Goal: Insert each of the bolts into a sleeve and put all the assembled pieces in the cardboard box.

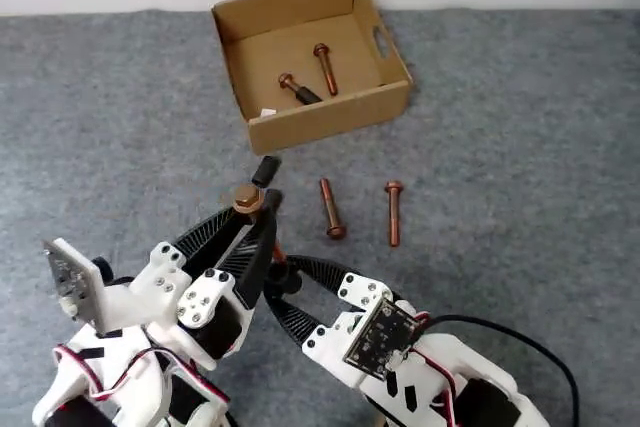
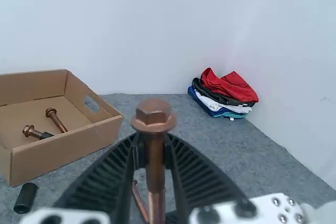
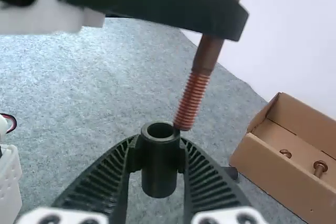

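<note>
My left gripper (image 2: pixel 152 156) is shut on a copper bolt (image 2: pixel 153 145), held upright with its hex head (image 1: pixel 247 197) on top. Just below it my right gripper (image 3: pixel 158 158) is shut on a black sleeve (image 3: pixel 159 156), bore facing up. The bolt's threaded tip (image 3: pixel 188 109) hangs at the sleeve's rim, slightly off to one side, not inside. Two loose bolts (image 1: pixel 331 209) (image 1: pixel 393 212) lie on the carpet. A spare black sleeve (image 1: pixel 265 171) lies in front of the cardboard box (image 1: pixel 330 117). The box holds one bolt in a sleeve (image 1: pixel 297 89) and a bare bolt (image 1: pixel 325 68).
Grey carpet (image 1: pixel 520 147) covers the table, with a white wall behind. A pile of folded clothes (image 2: pixel 223 94) lies by the wall in the left wrist view. A black cable (image 1: pixel 530 342) runs beside the right arm.
</note>
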